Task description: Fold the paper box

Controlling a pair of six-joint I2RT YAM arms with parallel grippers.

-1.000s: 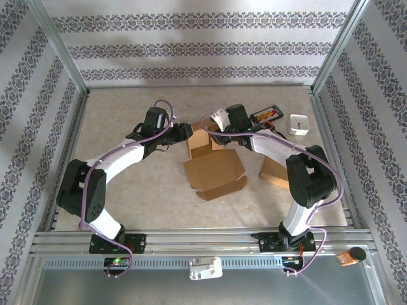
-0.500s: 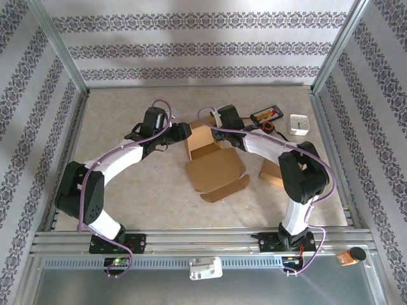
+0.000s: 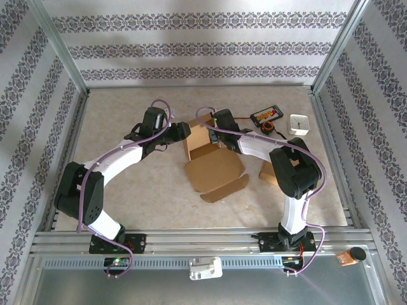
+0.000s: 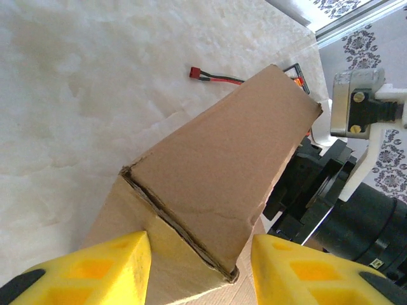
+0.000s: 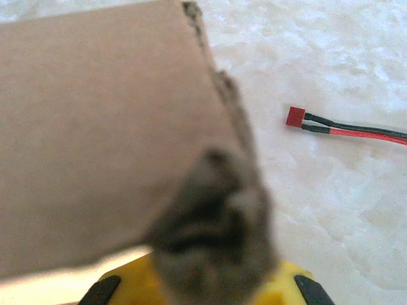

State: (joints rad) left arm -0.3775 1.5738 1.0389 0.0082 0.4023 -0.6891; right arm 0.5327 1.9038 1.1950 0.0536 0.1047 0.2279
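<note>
Since the earlier frame, the right arm [image 3: 254, 145] has been swung left onto the far wall of the box [image 3: 215, 166], and the right jaws have been brought from part open to fully closed. The box has been turned slightly on the desk [image 3: 127, 197].

The box is placed mid-desk between the two arms, with its far walls raised and its lid panel laid flat toward the bases. The right jaws are closed on the thin upper edge of the far wall [image 5: 95, 127], though the contact itself is blurred. The left jaws are held roughly half open astride the left corner [image 4: 191, 210]. One yellow finger [image 4: 95, 270] is set against the cardboard and a slim gap is seen at the other, so no clamp is confirmed.

The cardboard is judged to be light, stiff across its panels and weak at the scored creases. It is expected to slide on the smooth desk and to crush if pinched hard. Hold is best taken on a wall edge close to a crease, with the opposite wall braced.
</note>
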